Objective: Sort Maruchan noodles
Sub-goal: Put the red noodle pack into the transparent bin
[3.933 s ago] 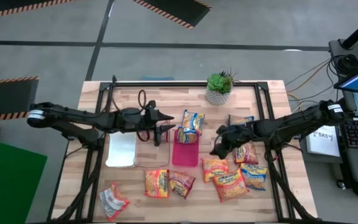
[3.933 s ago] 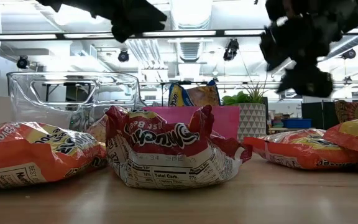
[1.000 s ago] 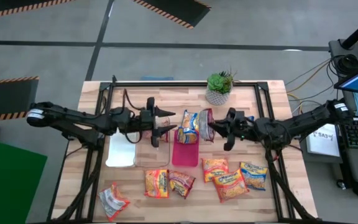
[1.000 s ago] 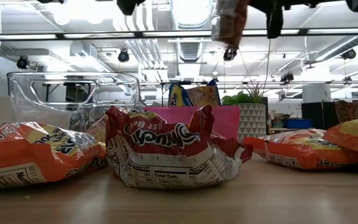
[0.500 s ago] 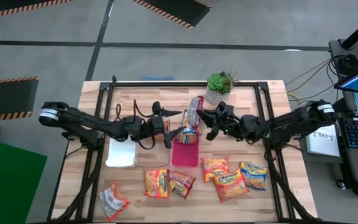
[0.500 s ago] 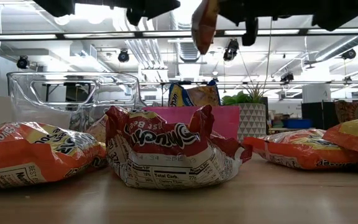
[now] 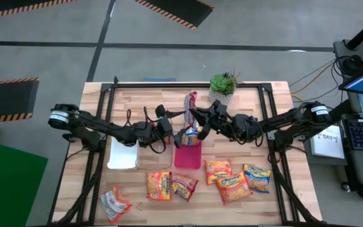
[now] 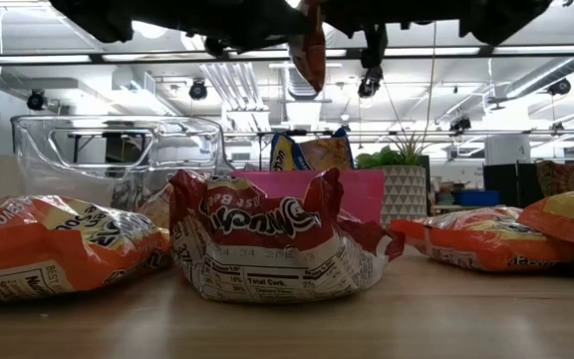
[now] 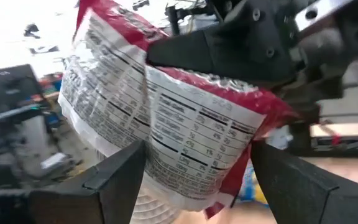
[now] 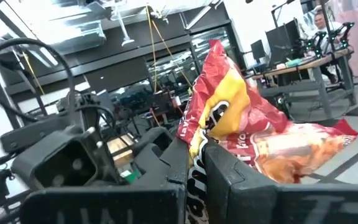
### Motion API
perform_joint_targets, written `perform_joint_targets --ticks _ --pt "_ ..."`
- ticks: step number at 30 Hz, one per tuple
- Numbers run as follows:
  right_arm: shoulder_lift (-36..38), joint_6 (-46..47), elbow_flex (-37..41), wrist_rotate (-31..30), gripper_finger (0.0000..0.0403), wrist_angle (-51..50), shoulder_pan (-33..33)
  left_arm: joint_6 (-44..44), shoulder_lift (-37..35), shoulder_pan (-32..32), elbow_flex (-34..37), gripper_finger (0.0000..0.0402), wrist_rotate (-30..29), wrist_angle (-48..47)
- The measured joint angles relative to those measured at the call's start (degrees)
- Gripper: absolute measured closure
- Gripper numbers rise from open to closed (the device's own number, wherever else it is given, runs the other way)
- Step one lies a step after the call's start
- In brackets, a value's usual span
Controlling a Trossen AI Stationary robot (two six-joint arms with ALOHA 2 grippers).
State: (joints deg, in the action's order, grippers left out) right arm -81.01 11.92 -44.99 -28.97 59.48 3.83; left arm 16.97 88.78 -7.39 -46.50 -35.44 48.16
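— So, what have you got hold of?

— My right gripper (image 7: 196, 117) is clamped tight on a red Maruchan packet (image 7: 191, 104), held up on edge in the air over the far end of the pink tray (image 7: 188, 155). My left gripper (image 7: 180, 120) is right up against it from the other side, fingers (image 9: 120, 180) spread wide on either flank of the packet, not pinching it.

— Can you read anything on it?

— From my left wrist I see its back: a black-on-white nutrition panel, too blurred to read. From my right wrist, the front is red and yellow with a piece of the logo showing, nothing legible.

— And the other noodles?

— A blue-accented packet (image 7: 193, 133) stands in the pink tray. Six more lie on the near part of the table: one orange (image 7: 159, 185), one red (image 7: 184, 185), three orange-yellow (image 7: 218, 168) (image 7: 234, 187) (image 7: 257, 178), and a red-and-white one (image 7: 115, 203) off by the left corner. From table height the crumpled red packet (image 8: 272, 251) shows "Maruchan" upside down with "Total Carb." in its panel below; the orange one (image 8: 58, 244) beside it has lettering I can't make out.

— What about the table and the room?

— It's a light wooden tabletop (image 7: 270, 202) with a black frame. A white tray (image 7: 123, 153) and a clear tray (image 7: 154, 156) sit beside the pink one, and a small potted plant (image 7: 222, 88) stands at the far edge. Around it: grey floor with hazard-striped mats (image 7: 175, 10), a keyboard and monitor on the right, and ceiling lights and ducts overhead.
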Motion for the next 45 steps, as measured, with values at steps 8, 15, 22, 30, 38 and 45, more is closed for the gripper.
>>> perform_joint_targets --ticks 8,15,22,30,38,45 --pt "-3.33 2.04 -3.07 -1.06 0.0390 2.82 -0.80 5.69 3.82 -0.48 -4.04 0.0127 -14.71 0.50" --pt "-6.15 4.39 -3.58 0.46 0.0390 2.16 -0.73 6.08 5.48 -0.75 -6.09 0.0174 -18.22 0.26" --pt "-5.11 4.66 -3.56 0.76 0.0346 -0.68 -0.69 6.33 4.85 -2.35 -6.09 0.0336 -18.97 -1.15" --pt "-1.34 4.67 -3.58 3.08 0.0267 -7.97 -0.60 6.23 0.75 -4.51 -6.09 0.0357 -19.81 -8.87" --pt "8.37 8.30 -3.58 5.90 0.0218 -25.55 -0.73 -1.75 -11.47 -6.58 -6.09 0.0357 -8.92 -36.46" --pt "14.75 7.73 -3.58 6.49 0.0212 -36.27 -0.34 -6.41 -19.73 -6.87 -6.09 0.0357 12.02 -61.11"
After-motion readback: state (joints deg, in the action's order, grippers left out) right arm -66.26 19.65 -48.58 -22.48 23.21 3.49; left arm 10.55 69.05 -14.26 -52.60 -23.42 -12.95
